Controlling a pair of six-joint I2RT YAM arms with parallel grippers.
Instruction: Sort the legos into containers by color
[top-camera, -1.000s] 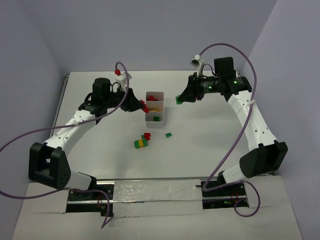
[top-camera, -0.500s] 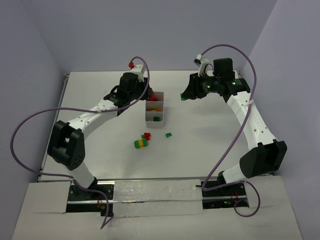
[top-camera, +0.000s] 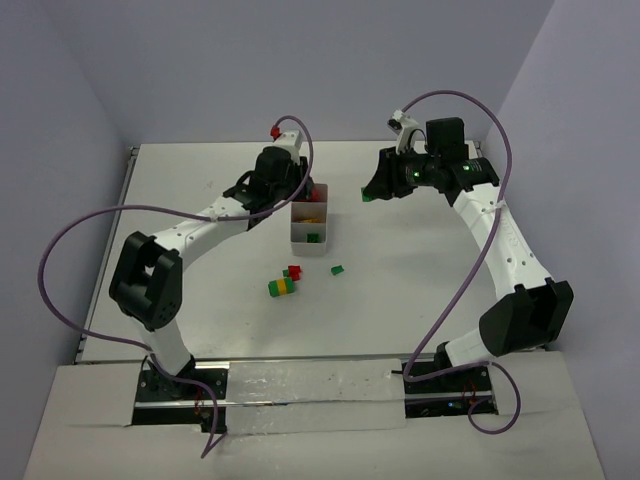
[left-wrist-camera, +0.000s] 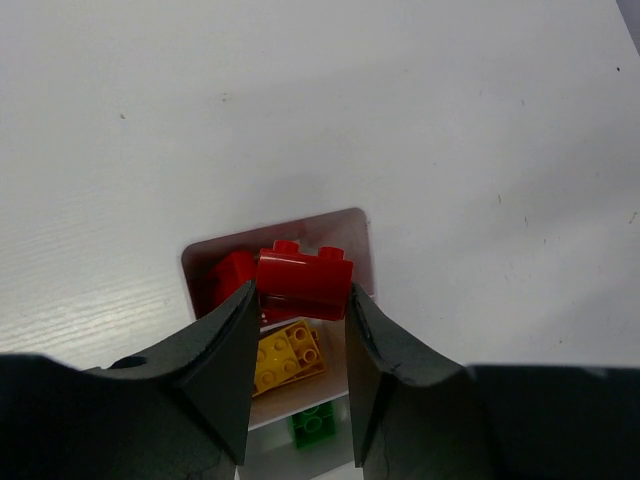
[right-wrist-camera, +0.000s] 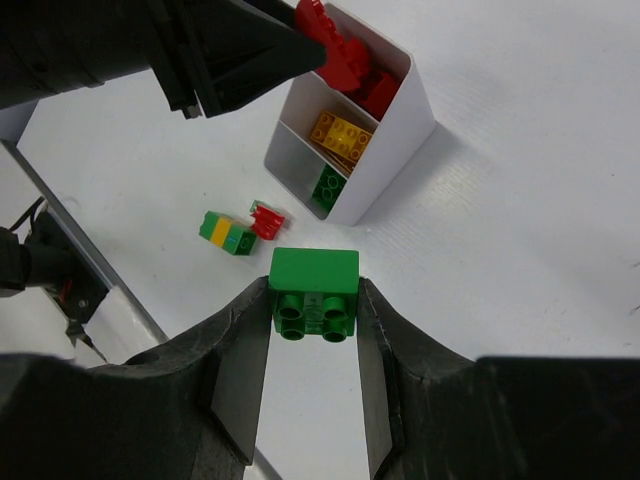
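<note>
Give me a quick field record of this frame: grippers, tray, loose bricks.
left gripper: shut on red brick, above far compartment of tray
right gripper: shut on green brick, raised, right of tray
tray contents: red far, yellow middle, green near
loose bricks: green-yellow stack, red piece, small green brick

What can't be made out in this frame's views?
- Left wrist view: the left gripper and its red plastic brick cover the far compartment of the white three-compartment plastic tray; brick count hidden.
- Top view: the small red plastic piece beside the green-and-yellow brick stack is too small to tell its shape.
</note>
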